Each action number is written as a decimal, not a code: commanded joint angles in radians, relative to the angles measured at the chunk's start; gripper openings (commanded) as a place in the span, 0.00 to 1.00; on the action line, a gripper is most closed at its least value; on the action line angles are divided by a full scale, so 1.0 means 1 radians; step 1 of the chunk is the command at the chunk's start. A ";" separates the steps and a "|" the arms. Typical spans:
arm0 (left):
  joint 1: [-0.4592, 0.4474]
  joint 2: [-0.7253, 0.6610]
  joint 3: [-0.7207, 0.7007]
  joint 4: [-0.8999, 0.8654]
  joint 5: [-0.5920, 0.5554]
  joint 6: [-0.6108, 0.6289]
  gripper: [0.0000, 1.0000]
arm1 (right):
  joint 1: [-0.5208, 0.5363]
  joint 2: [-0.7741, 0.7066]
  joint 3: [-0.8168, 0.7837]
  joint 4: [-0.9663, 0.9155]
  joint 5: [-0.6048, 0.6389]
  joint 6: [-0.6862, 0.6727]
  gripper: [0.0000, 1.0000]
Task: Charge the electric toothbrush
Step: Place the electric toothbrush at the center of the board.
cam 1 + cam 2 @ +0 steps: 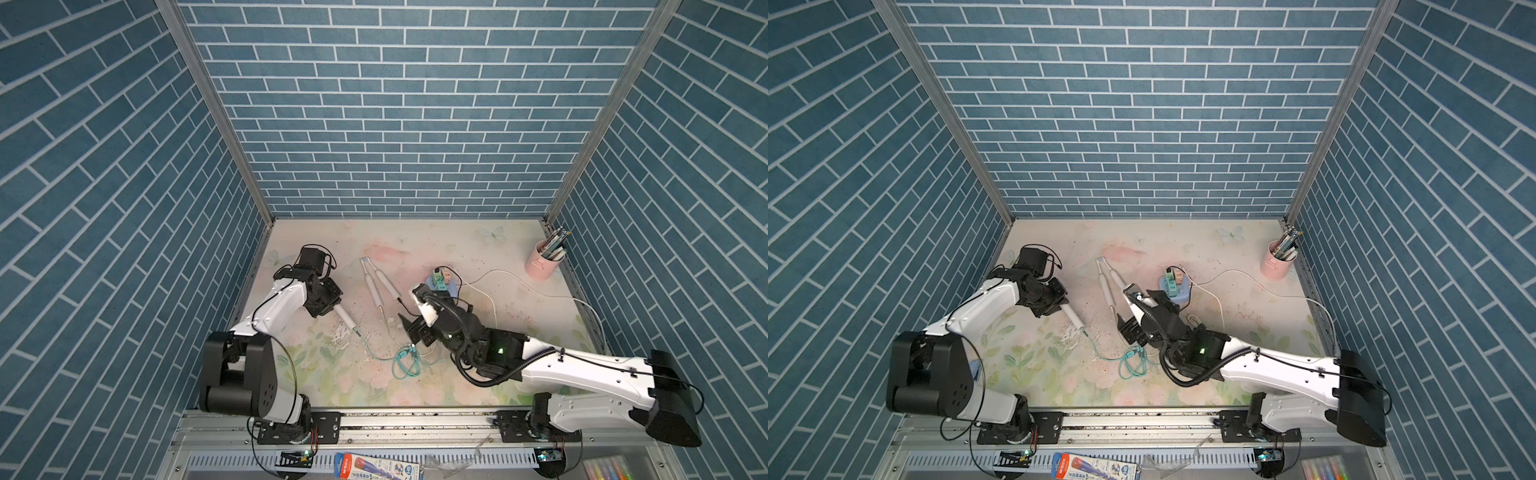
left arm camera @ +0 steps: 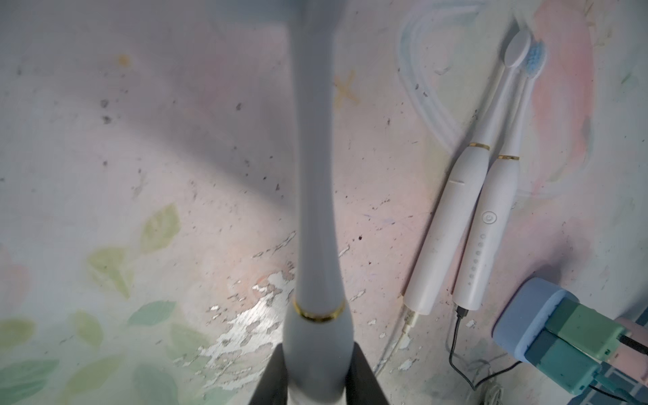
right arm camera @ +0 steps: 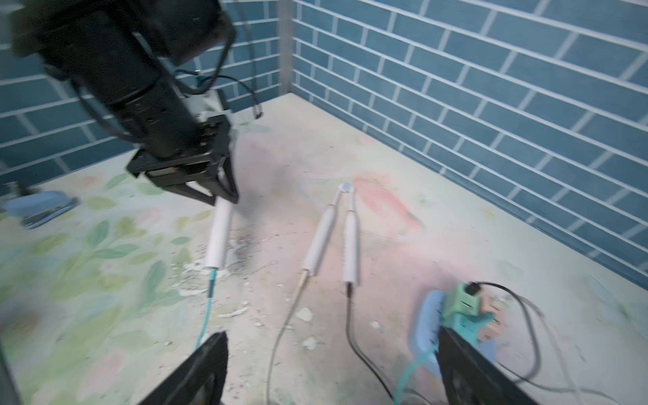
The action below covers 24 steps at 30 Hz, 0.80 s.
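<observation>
The table (image 1: 415,386) carries all items. The left arm reaches over the table's left half, wrist angled down. The right arm stretches from the near right corner toward the centre.

The left hand (image 3: 219,198) is clamped on the electric toothbrush (image 3: 219,238), whose base rests on the table. The right hand (image 3: 332,335) is raised, jaws wide apart, gripping nothing.

- Both top views show a pink cup (image 1: 542,262) at the far right corner.
- The left wrist view shows a power button on one of two spare toothbrushes (image 2: 452,224), lying side by side beside the blue charger block (image 2: 526,315).
- The right wrist view shows a teal cable (image 3: 210,291) meeting the held brush's base.

Bare surface lies along the near edge.
</observation>
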<state>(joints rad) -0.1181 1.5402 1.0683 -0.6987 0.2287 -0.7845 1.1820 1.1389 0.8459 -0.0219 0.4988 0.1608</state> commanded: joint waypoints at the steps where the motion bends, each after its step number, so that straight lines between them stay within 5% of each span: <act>1: -0.020 0.092 0.083 -0.050 -0.023 0.054 0.00 | -0.068 -0.118 -0.041 -0.148 0.035 0.118 0.98; 6: -0.050 0.238 0.209 -0.078 -0.065 0.090 0.00 | -0.163 -0.257 -0.065 -0.265 0.087 0.164 0.98; 13: -0.078 0.380 0.357 -0.150 -0.073 0.153 0.19 | -0.233 -0.382 -0.074 -0.419 0.121 0.232 0.98; 17: -0.077 0.428 0.379 -0.171 -0.074 0.169 0.42 | -0.252 -0.423 -0.073 -0.507 0.180 0.273 0.98; 21: -0.077 0.461 0.412 -0.210 -0.064 0.175 0.76 | -0.268 -0.459 -0.063 -0.580 0.256 0.278 0.98; 24: -0.077 0.437 0.437 -0.237 -0.066 0.188 0.90 | -0.288 -0.509 -0.071 -0.589 0.350 0.288 0.98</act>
<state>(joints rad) -0.1925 1.9976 1.4700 -0.8703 0.1741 -0.6220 0.9104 0.6731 0.7803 -0.5514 0.7208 0.3943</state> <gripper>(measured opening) 0.875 0.982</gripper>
